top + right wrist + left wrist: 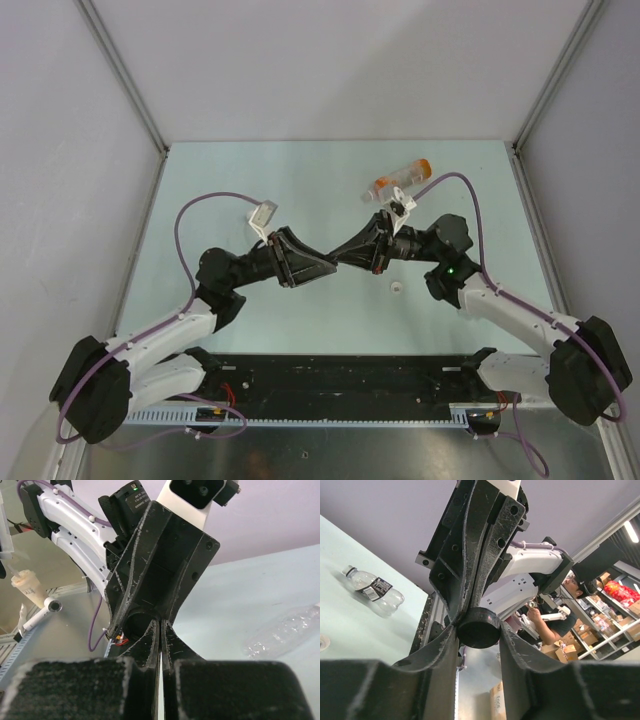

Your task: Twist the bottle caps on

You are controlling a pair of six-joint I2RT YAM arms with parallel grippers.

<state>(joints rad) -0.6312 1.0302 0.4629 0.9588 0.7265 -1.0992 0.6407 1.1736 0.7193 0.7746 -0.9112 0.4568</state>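
Note:
My left gripper (335,258) is shut on a black cap (479,627) and holds it above the table's middle. My right gripper (345,256) meets it tip to tip. Its jaws are shut and pinch the cap's rim; the cap's hollow side shows in the right wrist view (134,625). An orange-tinted bottle (403,180) lies at the back behind the right wrist. A clear bottle with a dark label (374,587) lies on the table. A plain clear bottle (285,634) lies on its side. A white cap (397,289) sits on the table in front of the right arm.
The table (300,180) is pale green, boxed in by grey walls on three sides. A black rail (340,375) with the arm bases runs along the near edge. Purple cables (185,225) loop above both forearms.

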